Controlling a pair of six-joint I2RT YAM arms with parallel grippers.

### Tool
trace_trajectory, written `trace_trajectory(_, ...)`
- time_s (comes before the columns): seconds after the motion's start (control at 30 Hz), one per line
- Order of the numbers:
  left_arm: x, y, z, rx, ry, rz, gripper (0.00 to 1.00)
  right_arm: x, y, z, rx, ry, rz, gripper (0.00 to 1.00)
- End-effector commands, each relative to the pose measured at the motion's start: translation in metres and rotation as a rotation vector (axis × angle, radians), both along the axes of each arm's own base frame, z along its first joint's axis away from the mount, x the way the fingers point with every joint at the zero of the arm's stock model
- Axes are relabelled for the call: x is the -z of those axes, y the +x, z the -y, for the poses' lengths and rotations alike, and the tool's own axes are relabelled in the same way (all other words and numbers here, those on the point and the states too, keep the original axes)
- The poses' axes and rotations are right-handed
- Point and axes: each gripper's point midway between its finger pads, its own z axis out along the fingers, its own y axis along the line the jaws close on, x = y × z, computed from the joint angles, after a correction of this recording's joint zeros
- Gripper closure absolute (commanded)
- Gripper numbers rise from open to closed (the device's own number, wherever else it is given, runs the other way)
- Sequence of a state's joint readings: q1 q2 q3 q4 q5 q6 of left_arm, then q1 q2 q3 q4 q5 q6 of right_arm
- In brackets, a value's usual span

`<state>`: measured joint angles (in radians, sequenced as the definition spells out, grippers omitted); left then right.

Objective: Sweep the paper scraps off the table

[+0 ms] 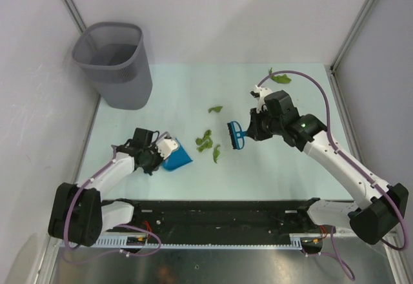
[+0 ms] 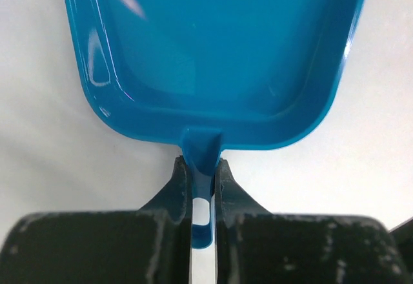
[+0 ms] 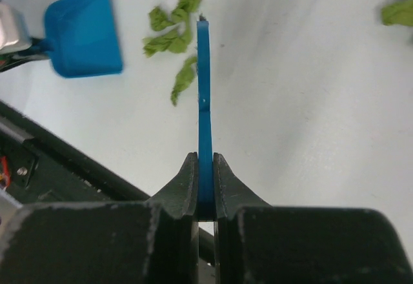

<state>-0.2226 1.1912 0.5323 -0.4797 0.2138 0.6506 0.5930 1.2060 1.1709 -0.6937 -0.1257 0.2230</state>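
Though both tools are in hand, sweeping looks barely begun: left end effector pinches the empty dustpan, right end effector pinches the brush; paper scraps lie loose on the counter between them.

Robot lab enclosure, plain white panel walls, metal frame posts, pale table

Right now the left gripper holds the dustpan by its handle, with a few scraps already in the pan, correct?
No. The left gripper does hold the dustpan by its handle, but the pan is empty, as the left wrist view shows; the paper scraps lie on the table.
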Motion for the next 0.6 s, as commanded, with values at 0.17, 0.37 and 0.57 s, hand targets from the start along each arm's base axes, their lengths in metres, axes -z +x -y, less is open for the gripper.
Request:
trace_trajectory(0.17,-0.041,-0.019,-0.008,0.099,0.237,-0.081,1.00,0.040,0.032,0.018,0.208,-0.176,-0.081,1.00)
trace_trajectory(0.37,-0.046,0.010,-0.009,0.048,0.311,-0.103,1.00,0.046,0.067,-0.015,0.138,-0.122,-0.053,1.00)
trace_trajectory(0.57,-0.037,0.023,0.005,0.089,0.305,-0.154,1.00,0.067,0.110,-0.030,0.120,-0.234,0.006,1.00)
